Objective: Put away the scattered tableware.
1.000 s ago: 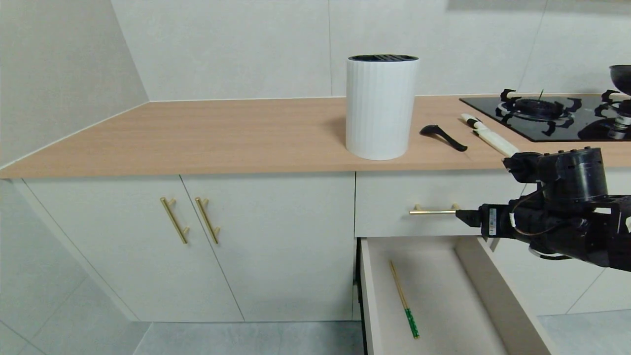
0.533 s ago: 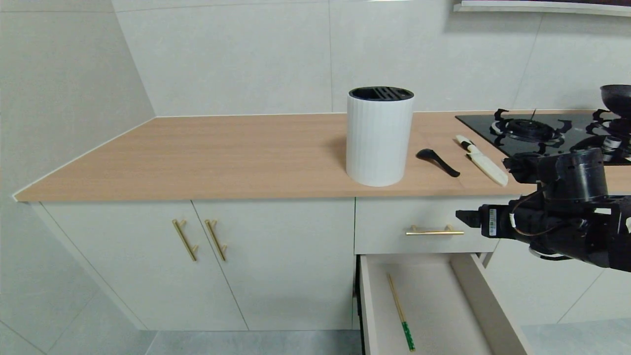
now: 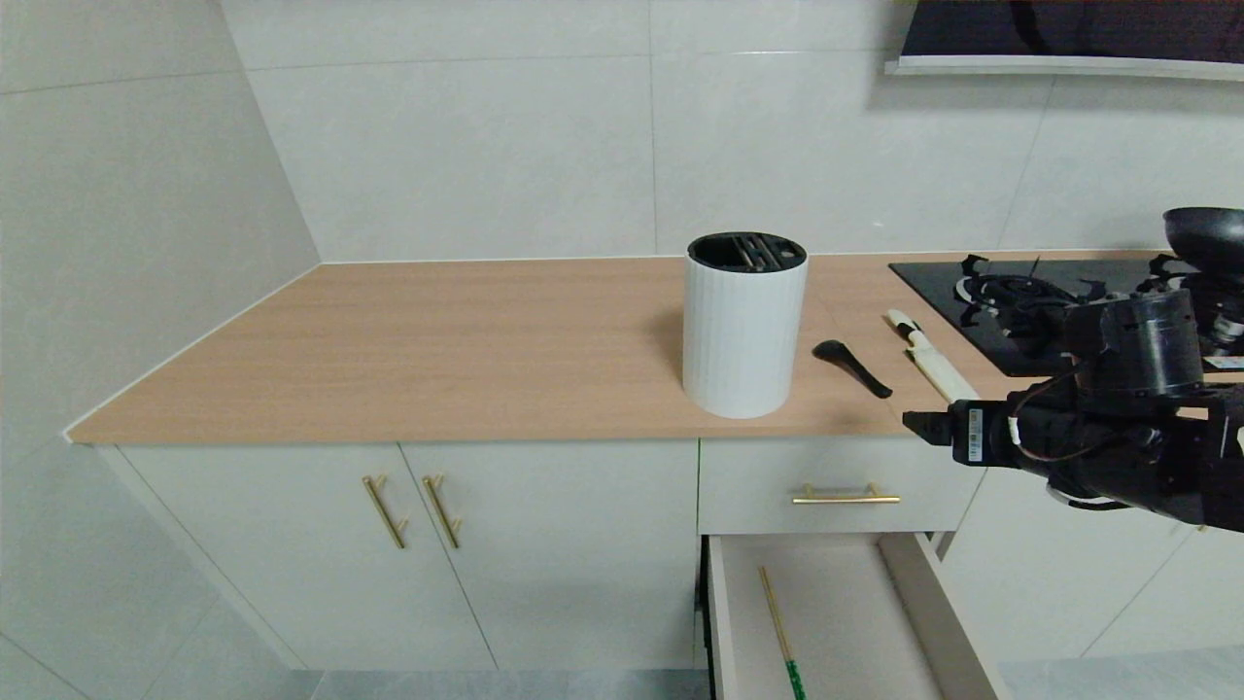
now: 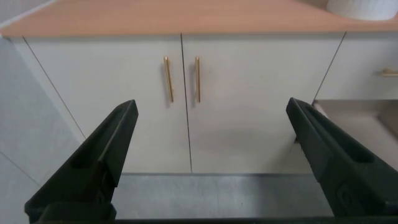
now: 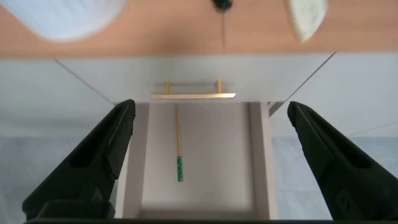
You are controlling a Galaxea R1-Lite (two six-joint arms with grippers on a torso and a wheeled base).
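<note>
A black spoon (image 3: 852, 367) and a white-handled knife (image 3: 930, 356) lie on the wooden counter (image 3: 437, 350), to the right of a white ribbed holder (image 3: 743, 335) with a black slotted top. Green-tipped chopsticks (image 3: 777, 632) lie in the open lower drawer (image 3: 933, 612). My right gripper (image 3: 914, 425) hangs in front of the counter edge, above that drawer, open and empty. In the right wrist view the gripper (image 5: 211, 162) frames the chopsticks (image 5: 178, 146), with the spoon's tip (image 5: 221, 5) and the knife's end (image 5: 305, 15) beyond. My left gripper (image 4: 211, 162) is open, facing cabinet doors (image 4: 186, 112).
A black gas stove (image 3: 1011, 297) with a dark pot (image 3: 1205, 228) sits at the counter's right end. A shut upper drawer with a brass handle (image 3: 846, 499) lies above the open one. Two cabinet doors with brass handles (image 3: 413, 506) are to the left.
The whole head picture has shifted down, so the camera has risen. My right gripper, level with the upper drawer handle before, now stands level with the counter edge. The tableware has not moved.
</note>
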